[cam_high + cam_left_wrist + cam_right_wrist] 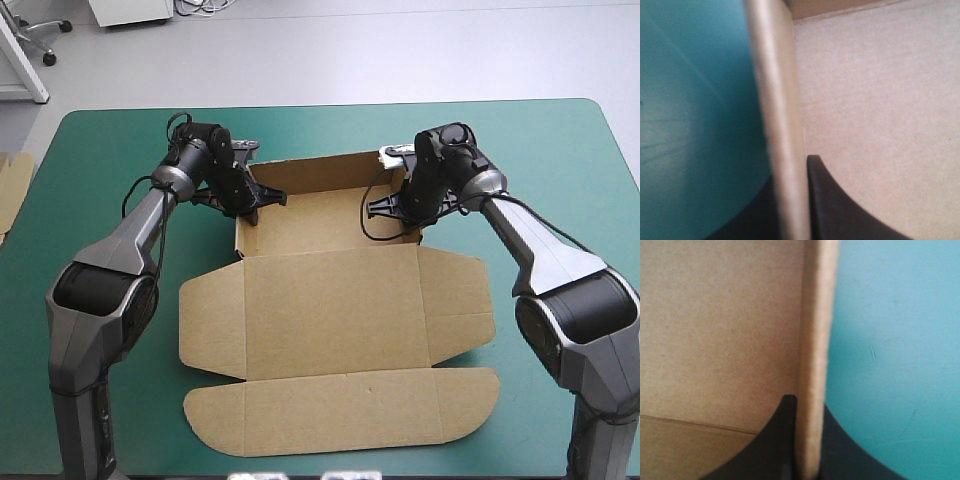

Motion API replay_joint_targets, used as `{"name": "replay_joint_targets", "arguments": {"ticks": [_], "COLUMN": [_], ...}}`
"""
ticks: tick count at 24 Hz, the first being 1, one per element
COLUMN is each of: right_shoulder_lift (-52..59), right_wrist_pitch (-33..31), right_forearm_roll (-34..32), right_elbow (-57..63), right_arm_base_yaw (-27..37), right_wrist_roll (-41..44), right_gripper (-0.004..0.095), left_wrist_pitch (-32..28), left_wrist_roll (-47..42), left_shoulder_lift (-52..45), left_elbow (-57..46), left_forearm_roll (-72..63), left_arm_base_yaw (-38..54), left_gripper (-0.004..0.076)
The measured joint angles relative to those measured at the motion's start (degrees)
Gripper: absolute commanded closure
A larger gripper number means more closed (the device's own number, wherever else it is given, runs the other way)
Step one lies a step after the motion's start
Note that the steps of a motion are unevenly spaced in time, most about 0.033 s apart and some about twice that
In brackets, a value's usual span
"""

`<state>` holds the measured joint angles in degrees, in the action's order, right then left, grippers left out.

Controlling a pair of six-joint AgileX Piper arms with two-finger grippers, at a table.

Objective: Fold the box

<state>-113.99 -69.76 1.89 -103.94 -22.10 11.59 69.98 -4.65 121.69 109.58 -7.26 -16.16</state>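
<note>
Box [330, 300] sitting mid surface [110, 150], far walls standing up, lid lying flat near me. My left jaws pinching left wall [777, 125], right jaws pinching right wall [815, 340]. Board looking light, stiff, bending only at creases. Gripping wall tops seeming best.

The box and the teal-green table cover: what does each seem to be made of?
The box looks like brown cardboard, matt: creased fold lines, and a thick pale wall edge in the right wrist view. The teal-green cover seems a smooth sheet, perhaps plastic or rubber, with faint scratches.
</note>
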Motion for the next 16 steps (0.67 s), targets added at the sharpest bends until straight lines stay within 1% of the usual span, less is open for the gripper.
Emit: {"name": "replay_joint_targets", "arguments": {"ticks": [16], "right_shoulder_lift": [-2.42], "right_wrist_pitch": [-0.18], "right_forearm_roll": [0.5], "right_elbow": [-0.54], "right_arm_base_yaw": [0.46], "right_wrist_roll": [-1.64], "right_gripper": [0.0935], "left_wrist_pitch": [0.26], "left_wrist_roll": [0.1], "left_shoulder_lift": [0.53], "left_elbow": [0.43], "left_forearm_roll": [-0.14], "left_arm_base_yaw": [0.0], "left_gripper": [0.0737]}}
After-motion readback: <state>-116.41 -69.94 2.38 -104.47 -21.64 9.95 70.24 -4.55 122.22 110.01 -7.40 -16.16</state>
